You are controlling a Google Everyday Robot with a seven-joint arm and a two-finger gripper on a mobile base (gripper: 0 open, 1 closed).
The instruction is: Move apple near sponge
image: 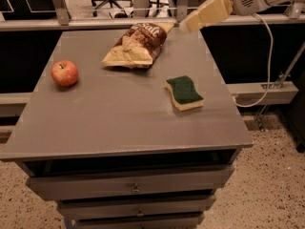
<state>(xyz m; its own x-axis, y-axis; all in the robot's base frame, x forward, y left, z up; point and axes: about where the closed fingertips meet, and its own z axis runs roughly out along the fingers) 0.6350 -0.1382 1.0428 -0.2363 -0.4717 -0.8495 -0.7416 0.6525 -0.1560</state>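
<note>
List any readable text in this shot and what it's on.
"Salt": white lettering on the bag, slightly blurred; the rest of its print is unreadable.
No text on the apple, the sponge, the table, or the pincer above the table's far right corner.

Dim warm light, soft shadows on the table [119, 118]; the pincer [188, 23] at upper right looks brightest.
</note>
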